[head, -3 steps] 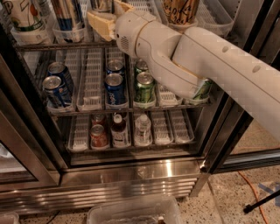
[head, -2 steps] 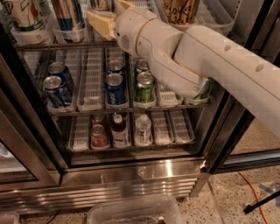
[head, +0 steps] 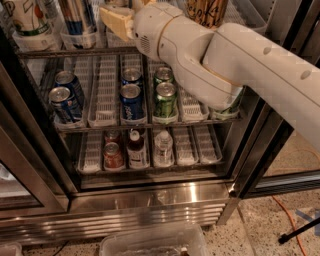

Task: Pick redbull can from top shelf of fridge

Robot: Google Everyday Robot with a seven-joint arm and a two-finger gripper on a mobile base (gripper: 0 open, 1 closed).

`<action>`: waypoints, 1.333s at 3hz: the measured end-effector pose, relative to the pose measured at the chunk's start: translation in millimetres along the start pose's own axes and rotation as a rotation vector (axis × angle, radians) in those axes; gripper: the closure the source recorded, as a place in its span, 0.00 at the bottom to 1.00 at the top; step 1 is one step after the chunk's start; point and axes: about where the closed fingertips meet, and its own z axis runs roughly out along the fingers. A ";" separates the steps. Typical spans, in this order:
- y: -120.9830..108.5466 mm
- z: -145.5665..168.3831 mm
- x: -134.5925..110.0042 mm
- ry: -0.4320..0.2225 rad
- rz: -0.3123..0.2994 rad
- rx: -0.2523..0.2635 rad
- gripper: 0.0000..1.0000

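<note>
The redbull can (head: 79,15), slim and silver with blue panels, stands in a white lane tray on the top shelf (head: 65,52) of the fridge (head: 150,202), at the upper left; its top is cut off by the frame edge. My gripper (head: 119,21), tan-tipped on the white arm (head: 235,60), reaches into the top shelf just right of the can, close beside it. Another silver can shows as held.
A white patterned can (head: 27,17) stands left of the redbull can, and a tall tan can (head: 206,10) stands behind the arm. Short blue cans (head: 131,100) and green cans (head: 165,97) fill the middle rack, with bottles (head: 136,149) below. A clear plastic bin (head: 152,242) sits on the floor.
The gripper has edged slightly upward and further in at the top shelf. The held can has risen slightly; the other cans have not moved.
</note>
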 end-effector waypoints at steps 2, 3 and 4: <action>1.9 -6.0 -17.0 -0.027 -0.038 -0.008 1.00; 2.7 -11.7 -29.0 -0.052 -0.065 -0.006 1.00; 7.3 -20.0 -32.6 -0.059 -0.073 -0.005 1.00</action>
